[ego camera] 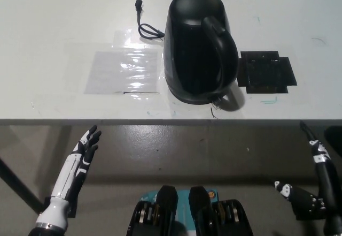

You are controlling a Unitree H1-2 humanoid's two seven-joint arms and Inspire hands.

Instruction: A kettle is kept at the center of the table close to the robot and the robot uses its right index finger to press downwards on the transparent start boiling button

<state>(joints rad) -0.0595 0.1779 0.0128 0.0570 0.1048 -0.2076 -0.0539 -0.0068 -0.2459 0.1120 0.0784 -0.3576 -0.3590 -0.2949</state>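
A black plastic electric kettle [199, 46] with a curved handle stands upright at the centre of the white table [53, 27], near its front edge. The transparent start button at the base of the handle is hard to make out against the dark body and its shadow. A black power cord [145, 24] lies just behind the kettle to its left, its near end hidden by the kettle. A clear plastic sheet [124, 70] lies flat beside the kettle; a black square pad [266, 71] lies on the other side.

The black right hand [315, 188] is below the table edge at the lower right, partly cut off by the frame, fingers spread, holding nothing. The white left hand [84, 151] rests at lower left, fingers extended, empty.
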